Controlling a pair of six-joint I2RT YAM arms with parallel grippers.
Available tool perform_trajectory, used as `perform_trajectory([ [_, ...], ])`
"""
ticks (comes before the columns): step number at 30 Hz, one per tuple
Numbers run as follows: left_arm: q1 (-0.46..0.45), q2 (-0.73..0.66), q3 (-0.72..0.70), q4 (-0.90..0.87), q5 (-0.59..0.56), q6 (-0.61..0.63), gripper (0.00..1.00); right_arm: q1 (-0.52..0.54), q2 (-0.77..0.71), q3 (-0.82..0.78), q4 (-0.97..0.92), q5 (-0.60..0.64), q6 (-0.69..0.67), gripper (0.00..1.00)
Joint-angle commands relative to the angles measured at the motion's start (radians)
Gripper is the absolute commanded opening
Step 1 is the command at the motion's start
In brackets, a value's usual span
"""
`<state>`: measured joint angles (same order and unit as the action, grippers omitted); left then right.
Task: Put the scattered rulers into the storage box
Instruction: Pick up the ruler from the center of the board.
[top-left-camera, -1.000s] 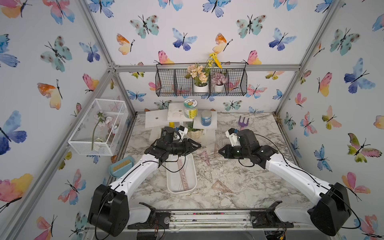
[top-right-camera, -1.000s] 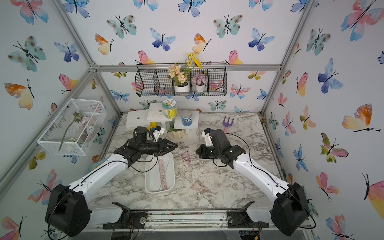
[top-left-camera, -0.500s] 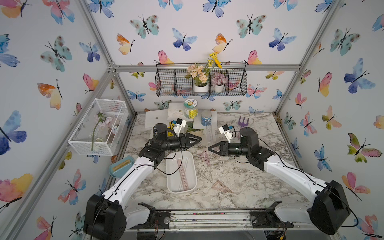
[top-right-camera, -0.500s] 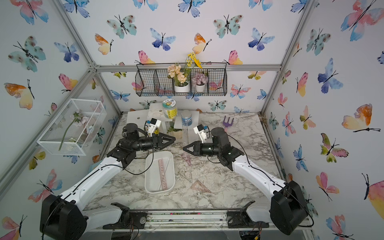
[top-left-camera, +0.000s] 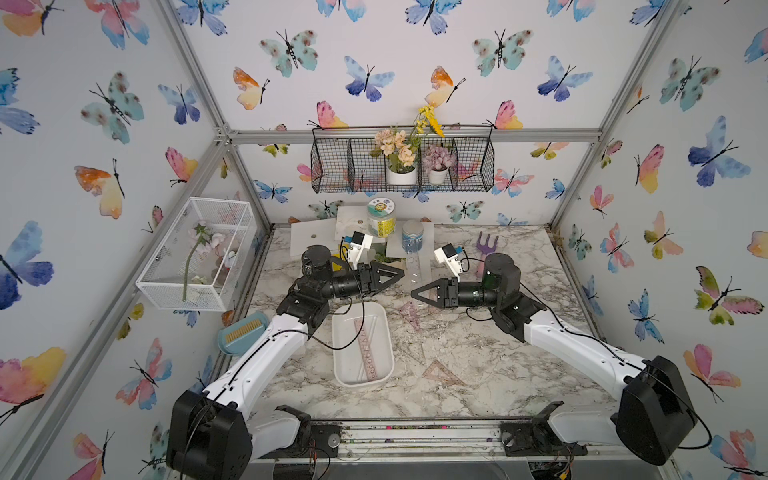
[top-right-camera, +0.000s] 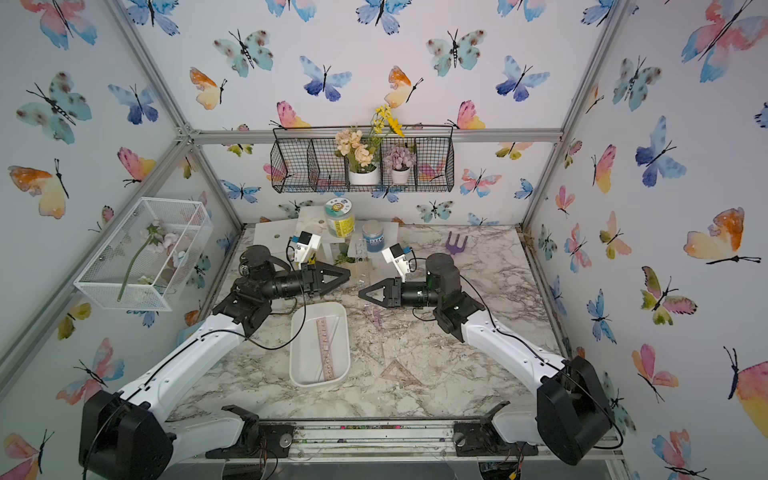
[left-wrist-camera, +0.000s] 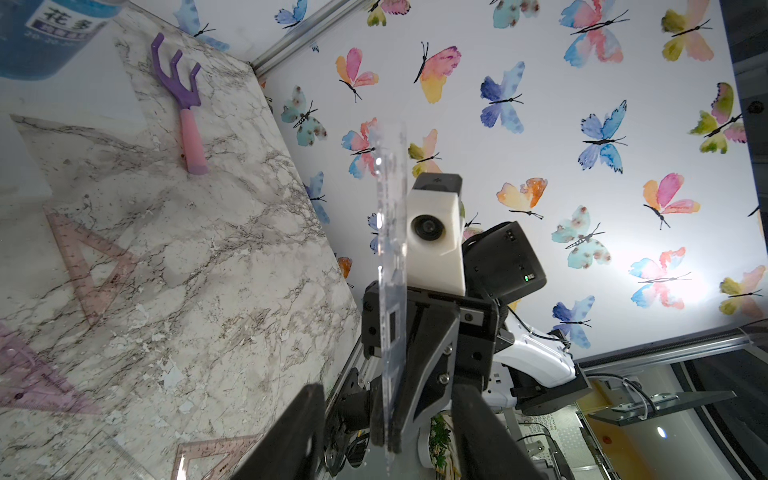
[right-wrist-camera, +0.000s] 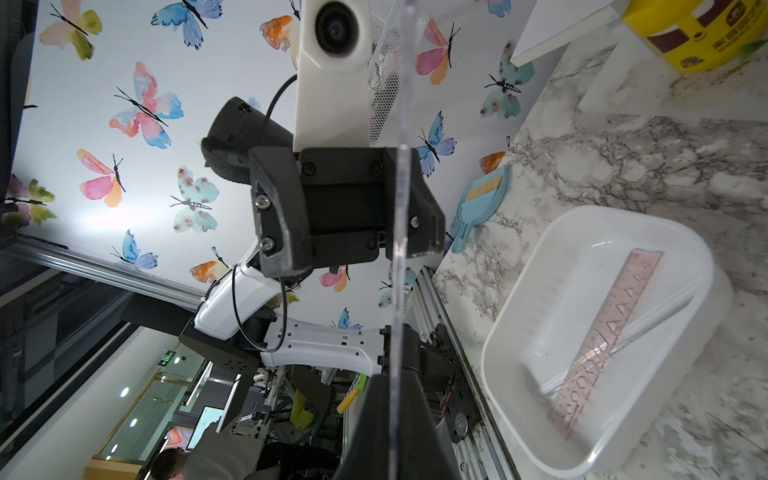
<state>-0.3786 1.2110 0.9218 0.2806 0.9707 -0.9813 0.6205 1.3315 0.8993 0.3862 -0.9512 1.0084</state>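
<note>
Clenched in the right hand (top-left-camera: 413, 293), up above the desk (top-left-camera: 478, 374): a clear ruler (left-wrist-camera: 390, 257), roughly level, running front to back, pinched by its flat faces nearer the front end. Facing it tip to tip, the left hand (top-left-camera: 401, 273), released, fingers (left-wrist-camera: 291, 432) spread wide. Hard to tell whether already around the strip or just short of it. Looks like a pass from one hand to the other.

On the desk below, nearer the front: the box (top-left-camera: 345, 365), with a pink ruler (top-left-camera: 368, 349) lying slantwise inside. Outside the box, flat on the marble: pink set squares (top-left-camera: 442, 370).

Expect little weight, a stiff yet springy strip and slick faces, likely to crack if bent hard. Best gripped across the flat faces near mid-length, to stop swinging. For the flat pieces, probably a matter of tipping up an edge or corner first, with no gap underneath for a finger.

Marble-patterned top, hard, smooth and level, flecked with pale chips. Closed in on three sides by butterfly-papered walls and metal rails. At the back, jars and a garden fork (top-left-camera: 486, 243), well apart from the box.
</note>
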Motion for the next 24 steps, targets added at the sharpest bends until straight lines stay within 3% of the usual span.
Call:
perform_trajectory([
  [1,0.003,0.017,-0.003,0.095,0.042,-0.042,0.54,-0.007,0.011,-0.014,0.101,-0.054,0.042,0.03],
  [14,-0.015,0.053,-0.01,0.2,0.048,-0.113,0.53,-0.004,0.029,-0.03,0.183,-0.081,0.085,0.03],
  [24,-0.053,0.083,0.0,0.282,0.045,-0.175,0.41,-0.001,0.029,-0.032,0.191,-0.084,0.083,0.03],
])
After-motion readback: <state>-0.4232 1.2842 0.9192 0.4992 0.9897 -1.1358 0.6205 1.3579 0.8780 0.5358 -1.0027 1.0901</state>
